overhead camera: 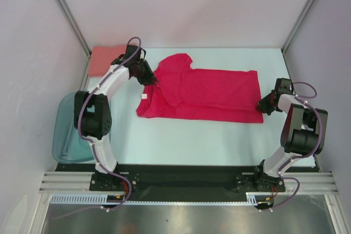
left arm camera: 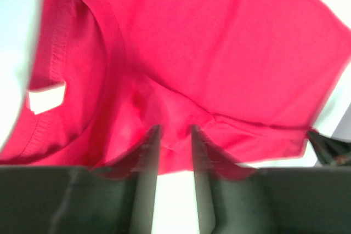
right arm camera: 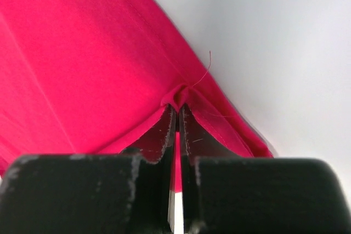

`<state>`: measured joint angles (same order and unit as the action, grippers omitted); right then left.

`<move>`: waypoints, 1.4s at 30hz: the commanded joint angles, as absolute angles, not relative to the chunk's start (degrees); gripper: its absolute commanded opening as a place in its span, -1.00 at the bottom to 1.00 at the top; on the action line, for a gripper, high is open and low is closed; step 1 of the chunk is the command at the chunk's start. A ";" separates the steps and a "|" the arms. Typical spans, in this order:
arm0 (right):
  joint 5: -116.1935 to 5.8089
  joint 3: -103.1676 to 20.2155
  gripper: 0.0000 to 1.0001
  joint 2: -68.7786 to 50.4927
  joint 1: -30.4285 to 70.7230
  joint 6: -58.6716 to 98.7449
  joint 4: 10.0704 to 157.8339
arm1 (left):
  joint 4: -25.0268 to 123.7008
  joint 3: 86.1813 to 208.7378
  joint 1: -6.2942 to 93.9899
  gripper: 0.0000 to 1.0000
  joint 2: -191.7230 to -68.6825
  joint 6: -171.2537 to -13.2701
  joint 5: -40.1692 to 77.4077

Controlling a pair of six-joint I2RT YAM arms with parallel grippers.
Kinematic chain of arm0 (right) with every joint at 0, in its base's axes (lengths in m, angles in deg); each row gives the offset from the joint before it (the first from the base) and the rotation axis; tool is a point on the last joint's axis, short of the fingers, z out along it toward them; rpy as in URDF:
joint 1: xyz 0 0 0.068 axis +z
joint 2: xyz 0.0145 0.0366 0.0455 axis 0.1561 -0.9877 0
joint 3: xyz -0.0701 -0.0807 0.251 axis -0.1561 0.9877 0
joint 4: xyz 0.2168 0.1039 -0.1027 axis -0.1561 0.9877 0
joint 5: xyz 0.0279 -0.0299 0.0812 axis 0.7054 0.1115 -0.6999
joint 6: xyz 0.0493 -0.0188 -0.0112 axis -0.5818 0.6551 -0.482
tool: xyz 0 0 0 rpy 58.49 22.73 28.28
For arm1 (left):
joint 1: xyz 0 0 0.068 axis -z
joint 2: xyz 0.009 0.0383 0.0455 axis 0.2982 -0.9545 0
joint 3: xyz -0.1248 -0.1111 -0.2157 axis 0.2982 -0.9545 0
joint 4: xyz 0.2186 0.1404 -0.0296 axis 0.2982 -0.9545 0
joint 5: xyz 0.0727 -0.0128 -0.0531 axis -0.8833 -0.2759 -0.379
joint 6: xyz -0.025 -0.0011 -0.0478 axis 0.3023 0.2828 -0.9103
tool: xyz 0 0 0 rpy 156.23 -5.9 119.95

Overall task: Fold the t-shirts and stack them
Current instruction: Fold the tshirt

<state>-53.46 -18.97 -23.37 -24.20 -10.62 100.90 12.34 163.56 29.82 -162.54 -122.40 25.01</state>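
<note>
i have the bright crimson-red cloth t-shirt (overhead camera: 214,94) lying spread across the middle of the pale table (overhead camera: 192,141), collar end toward my left arm, hem toward my right. the left gripper (left arm camera: 174,130) sits at the collar-and-shoulder end, its 2 fingers slightly apart in the air above the red cloth; the view is blurred, but i read it as holding nothing. the right gripper (right arm camera: 177,108) is clamped tight on a small puckered nip at the hem corner. my worry is the next left hold: it could be shallow and take only 1 layer, so a lift could drop it or peel the layers apart. the right nip is small and could slip if the arms pull against each other, and uneven lifting would skew the fold. the paler salmon-pink t-shirt (overhead camera: 104,58) lies flat at the far left corner, just behind my left arm, where a careless sweep could drag it; the translucent teal plastic tub (overhead camera: 68,132) sits beside that arm's base.
</note>
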 commanded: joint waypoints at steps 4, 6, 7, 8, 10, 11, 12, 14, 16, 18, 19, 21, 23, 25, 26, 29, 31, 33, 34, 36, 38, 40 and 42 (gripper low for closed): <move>-57.04 -20.51 -0.61 -22.72 -24.27 -7.35 96.45 | 1.72 177.67 29.30 0.15 -164.05 -110.67 12.31; -57.48 -21.04 -0.41 -21.67 -24.36 -5.15 97.06 | -0.66 178.22 29.30 0.42 -161.16 -107.15 8.62; -57.40 -21.21 -0.36 -20.88 -24.27 -4.53 97.33 | -0.41 176.82 29.30 0.47 -157.32 -106.09 8.34; -57.05 -21.21 -0.24 -18.96 -24.01 -3.83 97.51 | -0.49 172.89 29.30 0.51 -155.71 -104.60 8.60; -56.43 -21.21 -0.17 -16.93 -23.49 -1.81 98.64 | -0.49 168.13 29.30 0.52 -151.68 -103.98 11.83; -56.25 -21.21 -0.10 -15.18 -22.96 -1.28 99.08 | -0.23 162.45 29.30 0.49 -150.52 -104.15 12.55; -57.38 -20.95 -0.09 -14.03 -21.74 -0.40 99.26 | 0.47 159.43 29.30 0.46 -149.12 -104.24 12.12; -60.80 -19.55 -0.03 -11.05 -19.63 0.22 98.65 | 2.40 152.50 29.30 0.43 -147.00 -103.71 11.15; -64.14 -18.76 0.09 -9.63 -15.50 1.27 97.07 | 2.58 149.31 29.30 0.42 -146.99 -102.75 11.14; -67.32 -18.05 0.11 -8.75 -10.68 1.62 96.45 | 3.37 147.90 29.22 0.42 -147.08 -102.04 12.11; -67.85 -17.87 0.11 -8.48 -9.17 1.63 96.63 | 4.16 147.02 29.30 0.43 -147.34 -101.34 12.64; -68.64 -16.13 0.11 -8.13 -4.61 1.28 96.10 | 4.08 147.10 29.30 0.43 -148.66 -100.20 13.78; -68.82 -14.98 0.11 -7.78 -3.27 0.66 95.75 | 3.82 147.01 29.30 0.43 -149.80 -99.32 14.05; -69.17 -12.87 0.09 -6.99 -3.53 0.40 95.22 | 3.90 146.84 29.30 0.43 -150.33 -98.70 13.96; -69.17 -12.25 0.08 -6.55 -3.62 0.57 95.05 | 3.99 146.92 29.30 0.41 -150.59 -98.53 14.31; -69.87 -11.02 0.08 -5.76 -5.46 1.45 95.31 | 4.78 146.92 29.30 0.36 -152.09 -97.65 16.50; -70.58 -10.15 0.07 -5.23 -7.65 1.54 95.57 | 5.22 146.83 29.30 0.31 -153.40 -97.21 17.39; -71.80 -9.26 0.07 -4.62 -8.54 1.71 95.66 | 5.40 146.92 29.30 0.24 -154.46 -96.94 18.00; -72.33 -8.91 0.06 -3.83 -10.89 1.80 95.66 | 5.31 146.83 29.30 0.20 -155.25 -96.85 18.35; -73.21 -7.94 0.06 -3.12 -13.72 2.68 96.10 | 5.40 146.31 29.30 0.15 -155.26 -96.85 18.71; -73.22 -7.42 0.06 -2.33 -15.39 3.56 97.15 | 6.10 145.69 29.30 0.11 -155.34 -96.77 18.80; -72.87 -6.80 0.06 -2.07 -18.37 4.00 97.86 | 6.10 145.95 29.30 0.04 -156.13 -96.42 18.36; -71.72 -6.27 0.06 -2.15 -21.53 3.91 99.08 | 6.01 146.30 29.30 -0.18 -157.71 -96.50 17.83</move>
